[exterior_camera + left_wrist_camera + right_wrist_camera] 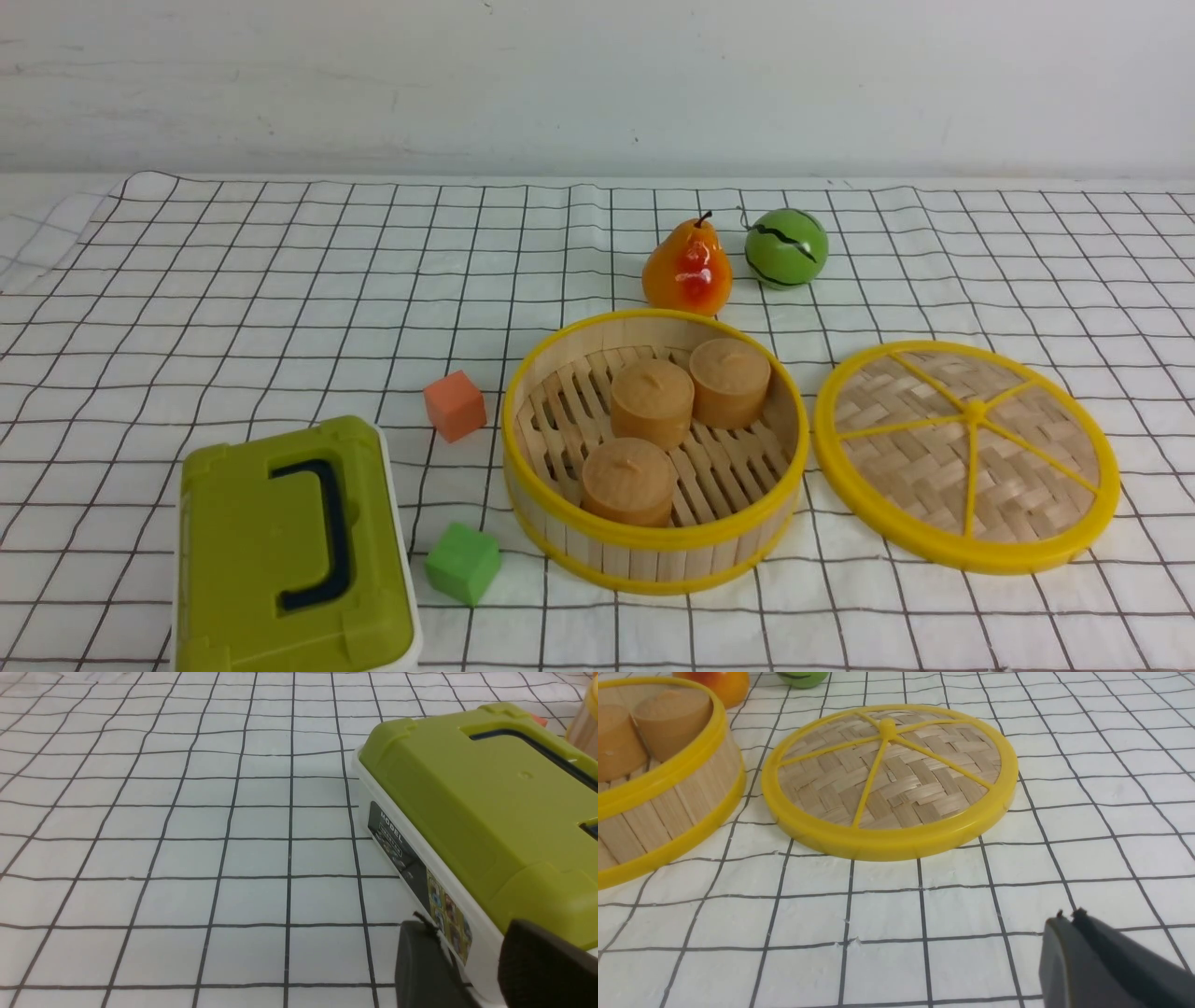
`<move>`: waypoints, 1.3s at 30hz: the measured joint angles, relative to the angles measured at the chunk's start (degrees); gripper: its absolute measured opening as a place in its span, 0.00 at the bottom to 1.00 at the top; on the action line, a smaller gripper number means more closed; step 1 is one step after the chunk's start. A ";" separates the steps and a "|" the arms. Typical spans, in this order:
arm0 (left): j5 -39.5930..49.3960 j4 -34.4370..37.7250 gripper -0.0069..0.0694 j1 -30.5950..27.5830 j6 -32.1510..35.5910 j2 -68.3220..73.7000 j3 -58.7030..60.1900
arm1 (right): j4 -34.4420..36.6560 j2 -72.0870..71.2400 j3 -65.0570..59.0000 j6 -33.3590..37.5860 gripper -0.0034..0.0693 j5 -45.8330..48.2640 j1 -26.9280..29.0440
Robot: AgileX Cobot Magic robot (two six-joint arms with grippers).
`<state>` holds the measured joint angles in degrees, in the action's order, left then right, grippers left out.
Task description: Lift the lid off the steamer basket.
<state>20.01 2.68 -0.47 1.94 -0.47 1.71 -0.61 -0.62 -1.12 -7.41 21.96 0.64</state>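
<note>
Lid [966,455] off, flat on checked cloth [233,308] just right of steamer basket [653,551], three tan cakes [652,403] inside. Right gripper [1066,915] jaws clenched on nothing, near lid. Left gripper [467,947] jaws parted beside green box [490,812]

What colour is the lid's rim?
Yellow, around woven tan bamboo on the lid; clearest in the right wrist view.

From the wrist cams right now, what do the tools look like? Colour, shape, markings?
Only the fingertips show. Left tool: two dark grey to black matte fingers, blunt and rounded, no markings visible. Right tool: same dark matte fingers, tapering to tips. No cables in view; arms absent from the front view.
</note>
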 joint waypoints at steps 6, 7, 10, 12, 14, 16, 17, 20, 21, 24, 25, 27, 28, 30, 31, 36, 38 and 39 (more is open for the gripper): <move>0.00 0.00 0.40 0.00 0.00 0.00 0.00 | 0.00 0.00 0.00 0.00 0.06 0.00 0.00; 0.00 0.00 0.40 0.00 0.00 0.00 0.00 | 0.00 0.00 0.00 0.00 0.06 0.00 0.00; 0.00 0.00 0.40 0.00 0.00 0.00 0.00 | 0.00 0.00 0.00 0.00 0.06 0.00 0.00; 0.00 0.00 0.40 0.00 0.00 0.00 0.00 | 0.00 0.00 0.00 0.00 0.06 0.00 0.00; 0.00 0.00 0.40 0.00 0.00 0.00 0.00 | 0.00 0.00 0.00 0.00 0.06 0.00 0.00; 0.00 0.00 0.40 0.00 0.00 0.00 0.00 | 0.00 0.00 0.00 0.00 0.06 0.00 0.00; 0.00 0.00 0.40 0.00 0.00 0.00 0.00 | 0.00 0.00 0.00 0.00 0.06 0.00 0.00; 0.00 0.00 0.40 0.00 0.00 0.00 0.00 | 0.00 0.00 0.00 0.00 0.07 0.00 0.00; 0.00 0.00 0.40 0.00 0.00 0.00 0.00 | 0.00 0.00 0.00 0.00 0.07 0.00 0.00; 0.00 0.00 0.40 0.00 0.00 0.00 0.00 | 0.00 0.00 0.00 0.00 0.07 0.00 0.00; 0.00 0.00 0.40 0.00 0.00 0.00 0.00 | 0.00 0.00 0.00 0.00 0.07 0.00 0.00; 0.00 0.00 0.40 0.00 0.00 0.00 0.00 | 0.00 0.00 0.00 0.01 0.07 0.00 0.00; 0.00 0.00 0.40 0.00 0.00 0.00 0.00 | 0.00 0.00 0.00 0.01 0.07 0.00 0.00; 0.00 0.00 0.40 0.00 0.00 0.00 0.00 | 0.00 0.00 0.00 0.06 0.07 0.00 0.00; 0.00 0.00 0.40 0.00 0.00 0.00 0.00 | 0.00 0.00 0.00 0.06 0.07 0.00 0.00; 0.00 0.00 0.40 0.00 0.00 0.00 0.00 | -0.05 0.00 0.00 0.13 0.09 0.00 0.00; 0.00 0.00 0.40 0.00 0.00 0.00 0.00 | -0.05 0.00 0.00 0.13 0.09 0.00 0.00; 0.00 0.00 0.40 0.00 0.00 0.00 0.00 | -0.05 0.00 0.00 0.13 0.09 0.00 0.00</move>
<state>20.01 2.68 -0.47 1.94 -0.47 1.71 -0.66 -0.62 -1.12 -7.28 21.96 0.64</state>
